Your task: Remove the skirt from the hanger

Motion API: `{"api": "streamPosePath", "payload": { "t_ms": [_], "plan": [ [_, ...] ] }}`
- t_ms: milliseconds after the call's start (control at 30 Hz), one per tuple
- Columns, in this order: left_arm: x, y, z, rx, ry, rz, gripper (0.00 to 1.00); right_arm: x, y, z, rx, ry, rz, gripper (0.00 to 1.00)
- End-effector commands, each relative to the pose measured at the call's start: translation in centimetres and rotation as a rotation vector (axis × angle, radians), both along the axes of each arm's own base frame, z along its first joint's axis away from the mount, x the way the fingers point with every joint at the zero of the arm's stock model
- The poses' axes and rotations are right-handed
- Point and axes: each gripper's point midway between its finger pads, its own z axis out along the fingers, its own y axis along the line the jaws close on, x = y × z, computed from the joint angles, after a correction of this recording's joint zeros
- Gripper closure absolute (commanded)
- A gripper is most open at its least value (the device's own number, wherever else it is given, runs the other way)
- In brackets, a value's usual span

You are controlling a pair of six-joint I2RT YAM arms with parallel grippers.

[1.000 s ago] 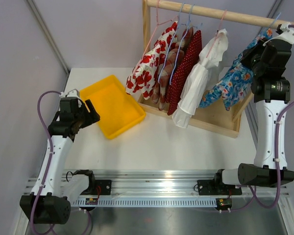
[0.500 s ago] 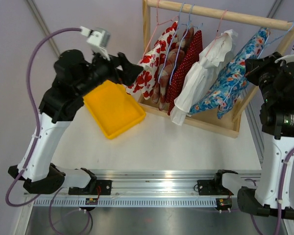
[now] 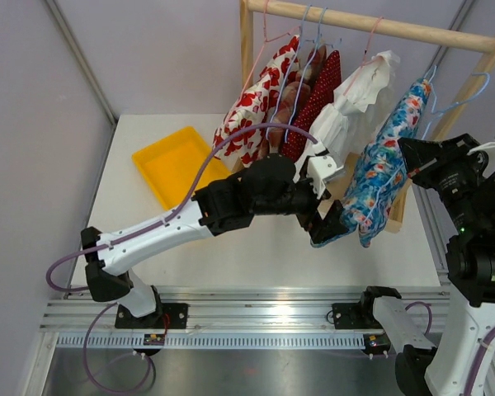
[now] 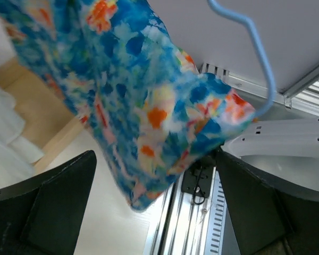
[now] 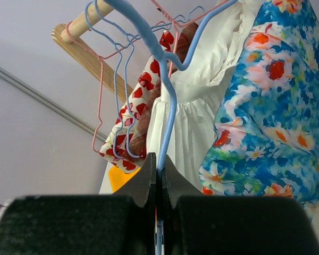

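Note:
The skirt (image 3: 384,161) is blue with floral print and hangs from a light-blue wire hanger (image 3: 466,92), which is off the rail at the right end of the rack. My right gripper (image 5: 158,170) is shut on the hanger's wire (image 5: 167,101), with the skirt (image 5: 271,106) to its left. My left gripper (image 3: 330,221) reaches across the table to the skirt's lower end and is open. In the left wrist view the skirt's hem (image 4: 149,101) hangs just above the gap between the wide-apart fingers (image 4: 58,202), untouched, and the hanger's wire (image 4: 260,58) shows behind.
The wooden rack rail (image 3: 371,25) carries a white dress (image 3: 346,115) and red-patterned garments (image 3: 268,107) on pink and blue hangers. Its wooden base (image 3: 388,216) lies under the skirt. A yellow tray (image 3: 169,161) sits at the back left.
My left arm swung from the yellow tray across to the skirt's lower end, and its gripper opened fully. My right arm drew the hanger off the rail towards the near side.

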Motion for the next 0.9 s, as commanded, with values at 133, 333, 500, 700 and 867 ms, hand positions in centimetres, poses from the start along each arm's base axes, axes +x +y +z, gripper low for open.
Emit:
{"api": "streamPosePath", "payload": {
  "t_ms": [133, 333, 500, 700, 867],
  "plan": [
    [-0.5, -3.2, 1.8, -0.113, -0.023, 0.002, 0.47, -2.8, 1.3, 3.1, 0.031, -0.100, 0.057, 1.00],
    [-1.2, -1.6, 0.3, -0.121, 0.004, 0.025, 1.00, -2.9, 0.9, 3.6, 0.024, -0.116, 0.031, 1.00],
    [-4.9, 2.3, -6.2, -0.014, 0.081, 0.040, 1.00, -1.8, -0.8, 4.5, -0.008, -0.117, -0.062, 1.00],
    [-9.2, 10.0, -14.0, 0.061, 0.216, 0.159, 1.00, -0.2, -1.7, 5.2, -0.016, -0.106, -0.102, 1.00],
    [-8.7, 16.2, -16.4, 0.050, 0.296, 0.340, 1.00, 1.7, -1.7, 4.0, -0.010, -0.057, -0.093, 1.00]
  ]
}}
